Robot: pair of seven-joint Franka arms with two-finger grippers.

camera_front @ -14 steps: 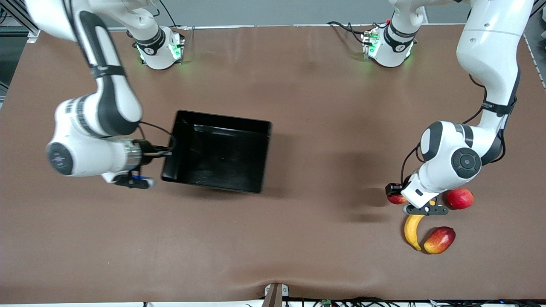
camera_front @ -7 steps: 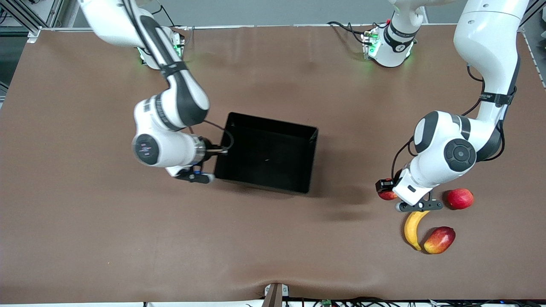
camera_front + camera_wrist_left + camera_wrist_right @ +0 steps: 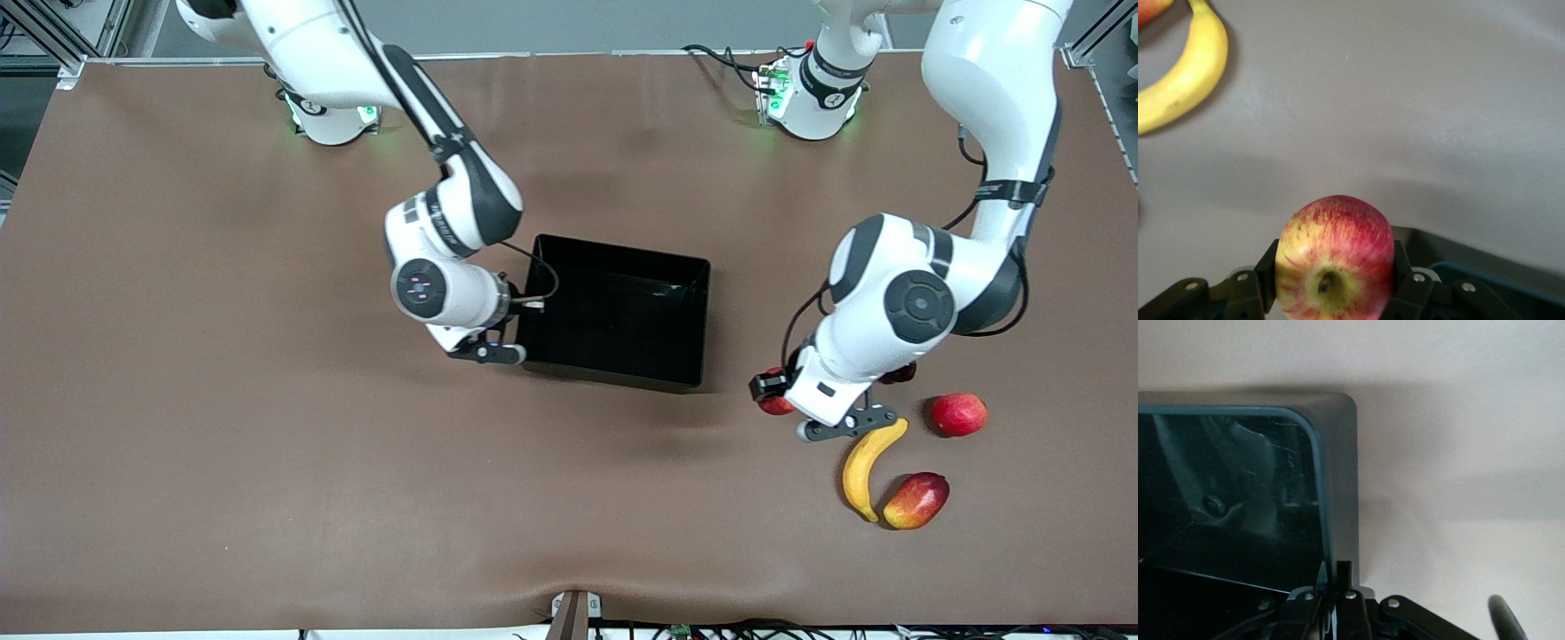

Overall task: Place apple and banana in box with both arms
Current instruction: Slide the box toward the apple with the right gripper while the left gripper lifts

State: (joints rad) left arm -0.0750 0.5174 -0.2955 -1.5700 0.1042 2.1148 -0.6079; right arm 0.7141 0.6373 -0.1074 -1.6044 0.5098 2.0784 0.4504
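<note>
On the table [image 3: 267,462]: one box [image 3: 689,324], one banana [image 3: 867,462], one apple [image 3: 1335,257], one mango-like fruit, one dark plum-like fruit.

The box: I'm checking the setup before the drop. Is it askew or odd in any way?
Yes. The box sits skewed to the table edges, the right gripper shut on its wall. It is empty; the left gripper holds the apple.

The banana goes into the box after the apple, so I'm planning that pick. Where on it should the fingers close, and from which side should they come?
Probably the banana's middle, coming straight down from above, with one finger on the inner curve and one on the outer. It lies flat on the table, and the mango-like fruit crowds its end nearest the front camera, while the mid-body has bare table on both sides.
</note>
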